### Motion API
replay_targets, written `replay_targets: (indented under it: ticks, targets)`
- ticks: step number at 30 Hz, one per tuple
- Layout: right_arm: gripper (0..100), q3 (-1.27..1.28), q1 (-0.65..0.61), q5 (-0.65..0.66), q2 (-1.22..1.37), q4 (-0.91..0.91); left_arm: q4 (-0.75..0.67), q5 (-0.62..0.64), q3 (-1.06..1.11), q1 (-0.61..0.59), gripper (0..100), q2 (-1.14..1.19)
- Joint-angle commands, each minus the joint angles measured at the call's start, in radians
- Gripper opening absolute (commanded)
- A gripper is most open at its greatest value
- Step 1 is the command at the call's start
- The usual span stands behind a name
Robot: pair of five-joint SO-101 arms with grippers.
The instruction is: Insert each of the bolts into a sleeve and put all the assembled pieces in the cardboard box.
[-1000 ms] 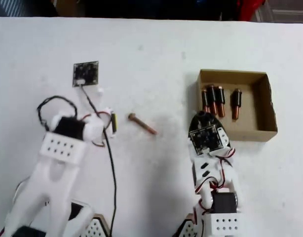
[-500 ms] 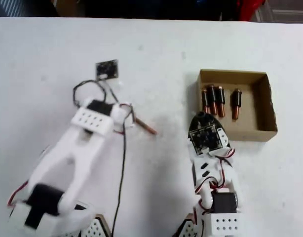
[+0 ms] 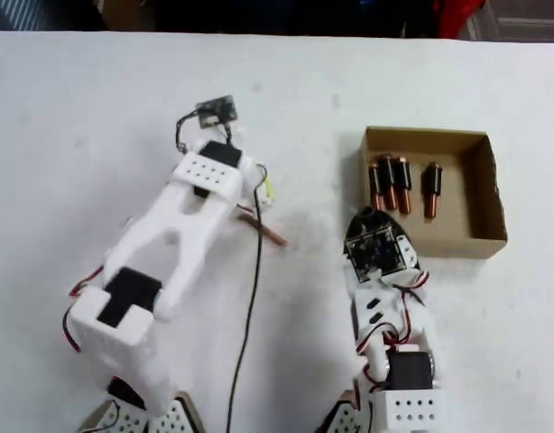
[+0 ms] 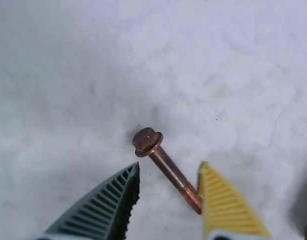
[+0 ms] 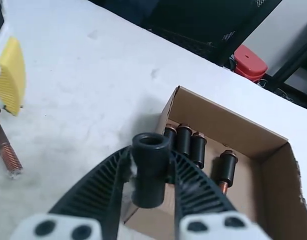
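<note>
A copper bolt (image 4: 166, 167) lies flat on the white table, its hex head pointing away from my left gripper (image 4: 168, 169). That gripper is open, its green and yellow fingers either side of the threaded end without touching it. From above, the bolt's tip (image 3: 273, 237) pokes out beside the left gripper (image 3: 257, 204). My right gripper (image 5: 149, 162) is shut on a black sleeve (image 5: 150, 172), held upright just in front of the cardboard box (image 5: 213, 112). Several bolt-and-sleeve pieces (image 3: 390, 183) lie inside the box (image 3: 480, 239).
A small camera board (image 3: 215, 110) on a black cable (image 3: 252, 307) rides over the table by the left arm. The right arm's base (image 3: 399, 397) stands at the near edge. Dark chairs and a red object (image 5: 248, 62) lie beyond the far edge.
The left arm has swung right and forward from beside the bolt to over it, fingers now around its threaded end. The right arm and its sleeve have stayed still.
</note>
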Motion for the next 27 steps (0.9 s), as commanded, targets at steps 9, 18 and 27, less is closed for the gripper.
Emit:
replay_targets:
  ticks: [9,18,27]
  targets:
    - [1.6,0.008,0.001,-0.008,-0.010,0.004,-0.021,0.293,-0.054,0.010,30,0.087]
    - [1.6,0.008,0.001,-0.008,-0.010,0.004,-0.072,0.322,-0.054,0.007,30,0.133]
    - [1.6,0.008,0.001,-0.006,-0.010,0.004,-0.115,0.318,-0.052,-0.031,5,0.136]
